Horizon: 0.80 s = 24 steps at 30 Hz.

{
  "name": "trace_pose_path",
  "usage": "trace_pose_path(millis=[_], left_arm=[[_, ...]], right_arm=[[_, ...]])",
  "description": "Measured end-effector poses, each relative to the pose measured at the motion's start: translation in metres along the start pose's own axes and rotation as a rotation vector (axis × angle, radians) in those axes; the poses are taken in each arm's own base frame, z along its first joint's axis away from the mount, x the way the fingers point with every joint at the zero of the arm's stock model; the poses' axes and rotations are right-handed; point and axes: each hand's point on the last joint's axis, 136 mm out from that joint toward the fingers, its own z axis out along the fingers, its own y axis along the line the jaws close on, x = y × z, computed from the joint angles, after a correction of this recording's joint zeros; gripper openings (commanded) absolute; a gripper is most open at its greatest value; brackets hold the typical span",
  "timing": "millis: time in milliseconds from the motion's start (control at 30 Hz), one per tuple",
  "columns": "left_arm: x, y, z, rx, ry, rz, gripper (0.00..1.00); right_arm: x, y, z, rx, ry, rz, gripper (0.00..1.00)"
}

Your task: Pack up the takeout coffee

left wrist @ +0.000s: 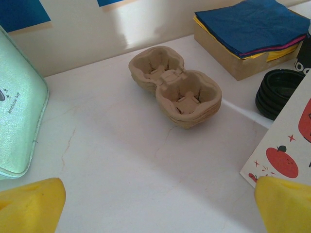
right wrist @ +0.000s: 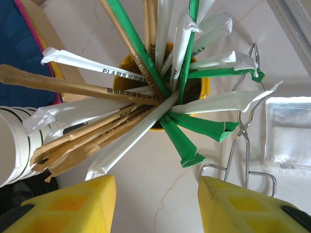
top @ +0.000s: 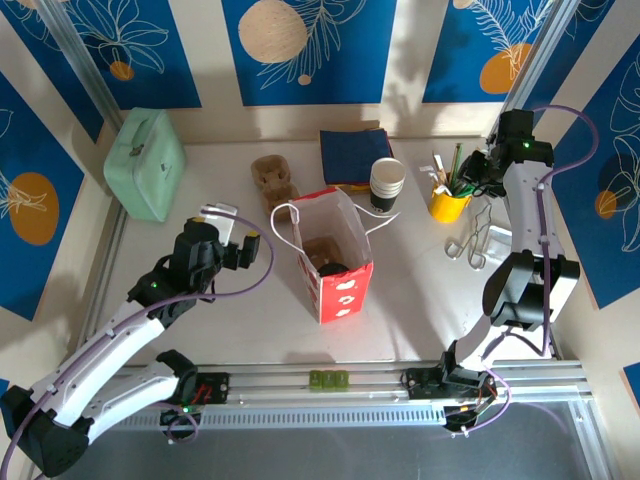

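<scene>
A red and white paper bag [top: 345, 285] stands open at the table's centre. Inside it a brown carrier holds a dark round shape [top: 335, 268], which looks like the takeout coffee's black lid; the cup's wall is hidden. My left gripper [top: 235, 230] hovers left of the bag, open and holding nothing; its yellow fingertips [left wrist: 31, 206] frame bare table, and the gripper's midpoint [left wrist: 160, 206] is over that table. My right gripper [top: 468, 172] is at the back right above the yellow cup of sticks [right wrist: 187, 87]. The right gripper [right wrist: 158, 206] is open, nothing between its fingers.
A mint case [top: 145, 160] lies at the back left. A stack of pulp carriers [left wrist: 177, 87], a box of napkins [left wrist: 248, 29], black lids [left wrist: 279, 92] and a stack of cups [top: 387, 180] line the back. Metal tongs [right wrist: 243, 141] and a plastic sachet [right wrist: 289, 131] lie right of the yellow cup.
</scene>
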Motion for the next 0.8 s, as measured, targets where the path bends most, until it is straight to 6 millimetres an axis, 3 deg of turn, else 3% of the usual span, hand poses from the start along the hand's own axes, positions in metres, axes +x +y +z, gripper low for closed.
trace_pose_path(millis=[567, 800], left_arm=[[0.003, -0.002, 0.001, 0.008, 0.003, 0.001, 0.99], [0.003, -0.002, 0.002, 0.007, 0.005, 0.001, 0.99]], right_arm=[[-0.003, -0.011, 0.028, 0.048, 0.018, -0.003, 0.47], [0.000, -0.012, 0.044, 0.048, 0.048, -0.010, 0.38]])
